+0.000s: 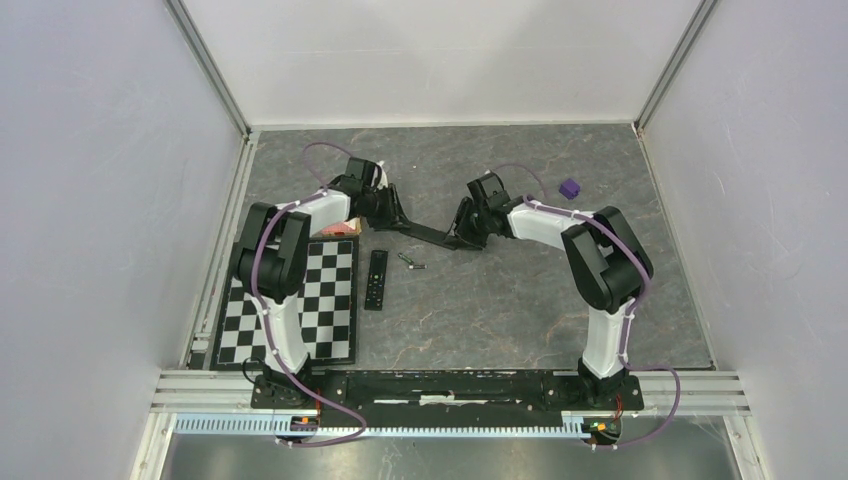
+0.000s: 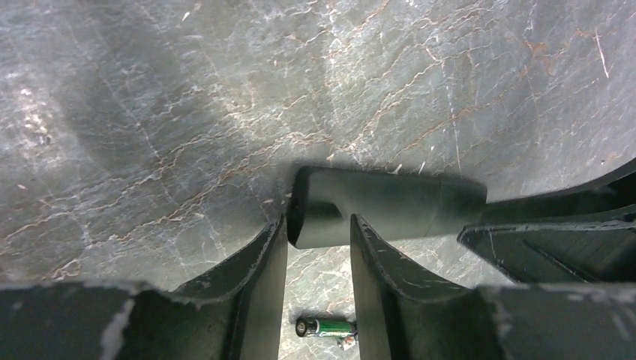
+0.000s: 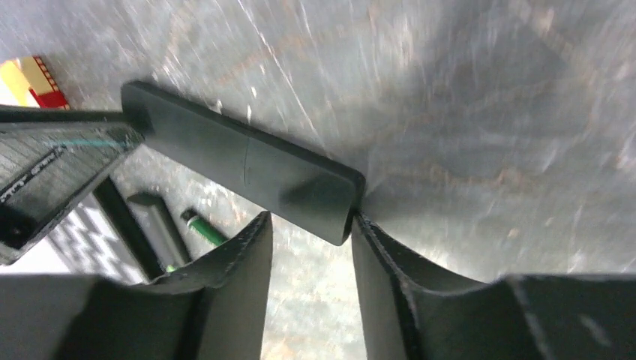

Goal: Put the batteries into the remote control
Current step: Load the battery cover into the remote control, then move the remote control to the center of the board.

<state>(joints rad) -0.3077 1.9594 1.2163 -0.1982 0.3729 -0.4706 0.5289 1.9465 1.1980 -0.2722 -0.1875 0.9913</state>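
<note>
where the remote control (image 1: 425,236) is: raised above the grey table (image 1: 520,310), spanning the gap between the two pincers; the right wrist view shows a plain matte face with a faint seam across it.
left pincer (image 2: 319,225): narrow gap; its fingers (image 2: 255,262) end right at one end of the remote control, which runs crosswise past the tips; i cannot tell whether they clamp it.
right pincer (image 3: 309,225): fairly narrow gap; its tips flank the other end of the remote control, whose corner dips between them; i cannot tell whether the grip is firm.
battery (image 2: 326,327): green cell lying on its side on the table, below the raised remote control and just beside the second remote.
second remote (image 1: 376,278): flat on the table, beside the right edge of the checkered mat.
checkered mat (image 1: 300,300): black and white, on the table by the left arm.
purple block (image 1: 570,188): on the table at far right, well apart from the rest.
</note>
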